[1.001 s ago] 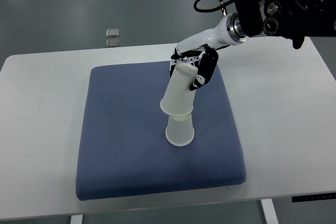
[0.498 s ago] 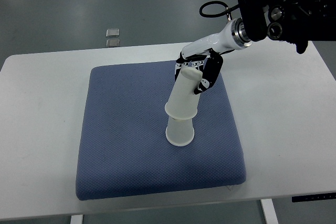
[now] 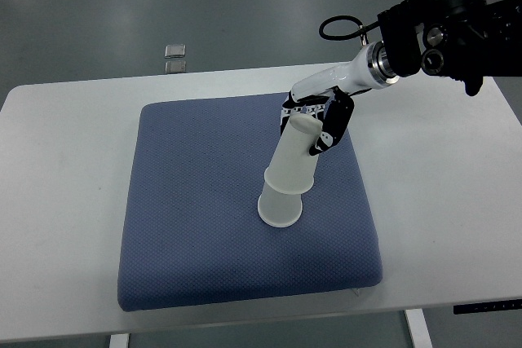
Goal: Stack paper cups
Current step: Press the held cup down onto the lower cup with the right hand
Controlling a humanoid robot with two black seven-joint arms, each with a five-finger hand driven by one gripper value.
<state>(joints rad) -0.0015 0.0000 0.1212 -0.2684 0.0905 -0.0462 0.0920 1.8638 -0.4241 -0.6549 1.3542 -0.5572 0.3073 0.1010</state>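
An upside-down white paper cup (image 3: pixel 280 208) stands on the blue cushion (image 3: pixel 196 201), near its middle right. A second white cup (image 3: pixel 294 156), also mouth down, leans over it with its rim settled around the lower cup's top. My right hand (image 3: pixel 318 124) comes in from the upper right and is shut on the upper end of that tilted cup, black fingers (image 3: pixel 333 124) wrapped on its right side. The left arm is out of sight.
The cushion lies on a white table (image 3: pixel 440 201). Two small square tiles (image 3: pixel 174 57) lie on the grey floor beyond the table's far edge. A black cable loop (image 3: pixel 338 26) arches above the right forearm.
The right hand has moved right and down with the held cup, whose rim has slid further onto the standing cup. The standing cup has stayed put.
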